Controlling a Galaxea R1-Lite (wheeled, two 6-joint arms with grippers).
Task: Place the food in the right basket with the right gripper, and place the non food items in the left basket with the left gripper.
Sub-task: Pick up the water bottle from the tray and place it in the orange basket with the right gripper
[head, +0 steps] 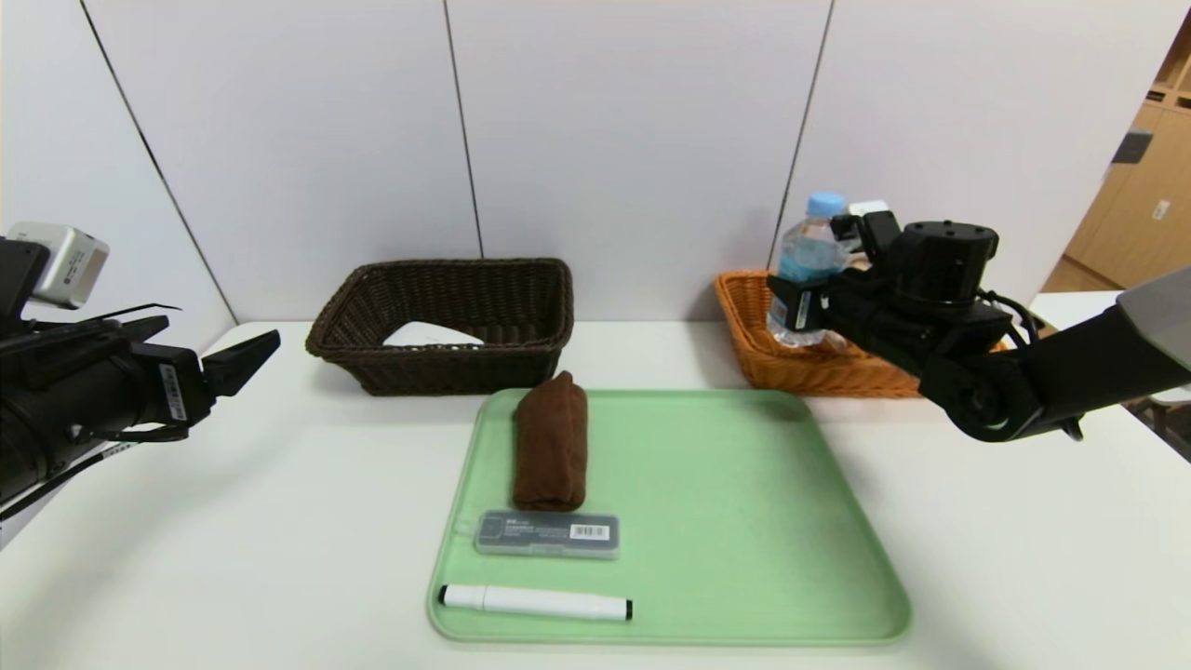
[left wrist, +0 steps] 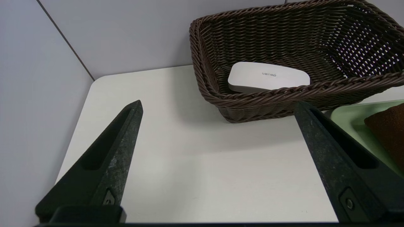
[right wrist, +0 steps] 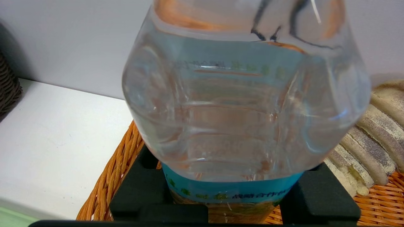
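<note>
Right gripper point(head: 791, 312), jaws clamped on the clear plastic water bottle point(head: 806, 265), holds it upright over the orange wicker basket point(head: 754, 349) for release. Left gripper point(left wrist: 217, 110) idles wide open, empty, beside the dark brown wicker basket point(left wrist: 284, 97).

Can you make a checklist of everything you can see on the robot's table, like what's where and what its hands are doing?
Surface: white table, green tray in the middle.
Job's things: water bottle held upright over the orange basket; bananas inside it. Brown cloth, grey case and white marker on the tray. White box in the dark basket.
Clutter: nothing seen.
Grippers: right gripper shut on the bottle; left gripper open, off to the left, above bare table.
Cables: black cable on the right arm.
Surroundings: pale wall panels, wooden cabinets far right.
</note>
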